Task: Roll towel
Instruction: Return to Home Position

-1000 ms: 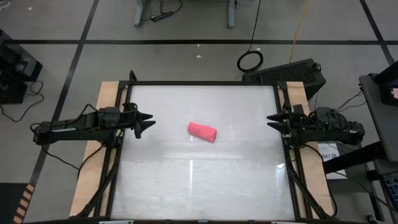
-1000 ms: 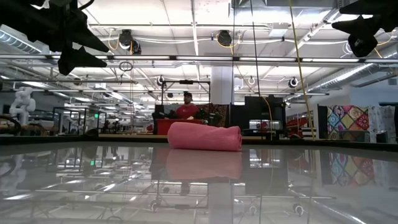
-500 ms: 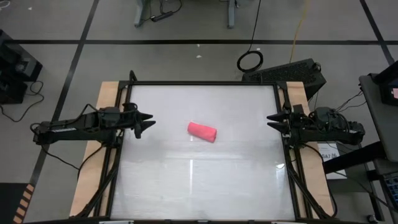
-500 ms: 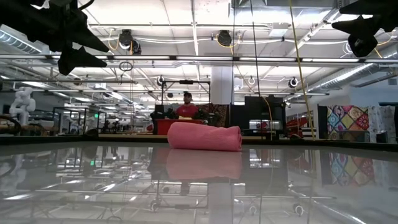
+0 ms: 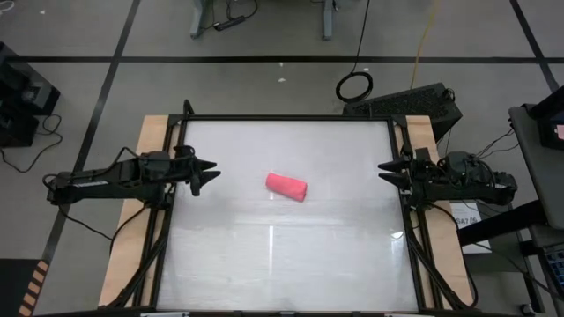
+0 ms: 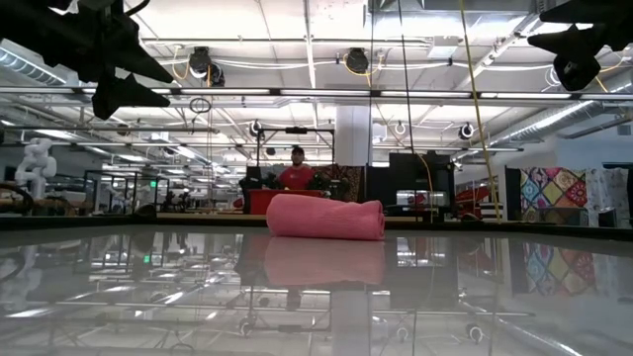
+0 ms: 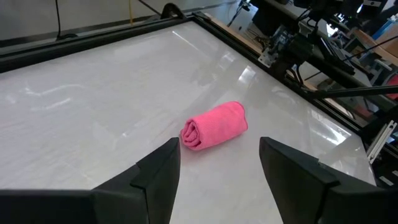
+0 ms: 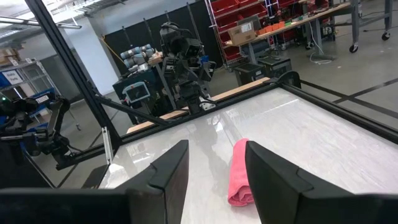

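The pink towel lies rolled into a short cylinder near the middle of the table, resting on its side; it also shows in the low view, the left wrist view and the right wrist view. My left gripper is open and empty above the table's left edge, raised well clear. My right gripper is open and empty above the table's right edge, also raised.
The glossy white table has a black frame rail around it and wooden side strips. A person in red sits far off in the room beyond the table.
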